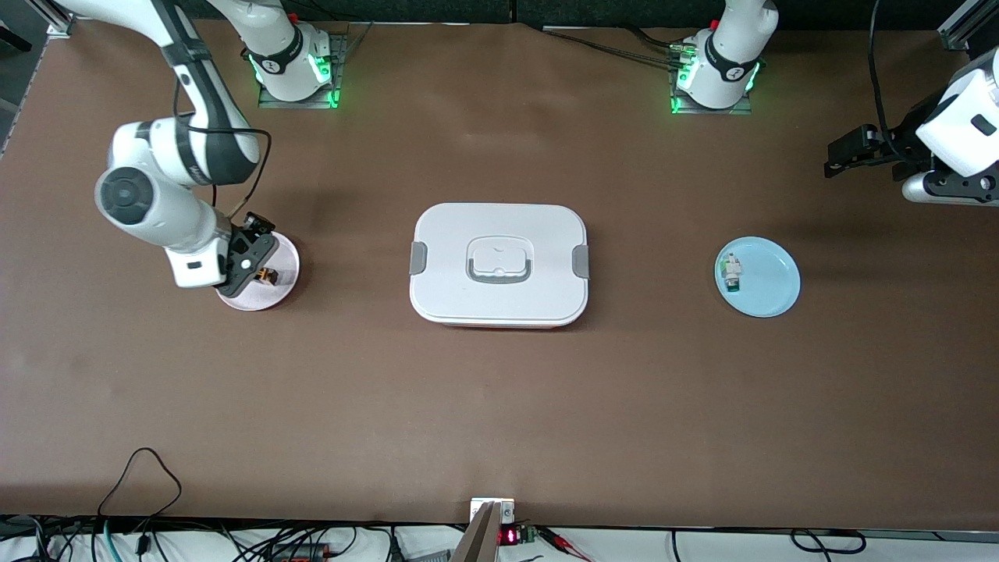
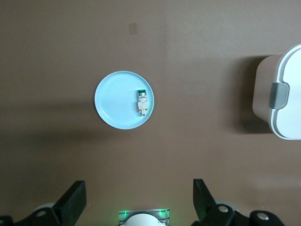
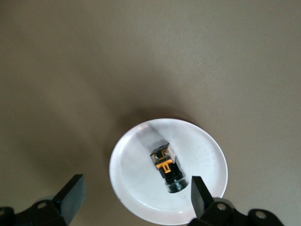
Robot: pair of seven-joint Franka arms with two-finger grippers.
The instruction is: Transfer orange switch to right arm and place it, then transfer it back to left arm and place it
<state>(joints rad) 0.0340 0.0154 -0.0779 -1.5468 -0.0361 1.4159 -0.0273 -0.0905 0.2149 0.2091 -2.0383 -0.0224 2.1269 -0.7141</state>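
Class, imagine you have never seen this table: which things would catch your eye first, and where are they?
The big white box in the middle of the table stands out first. At the right arm's end, the right tool hangs open over a pale plate that holds the orange switch. At the left arm's end sits a blue plate with a white-and-green part, while the left tool waits open in the air nearby.
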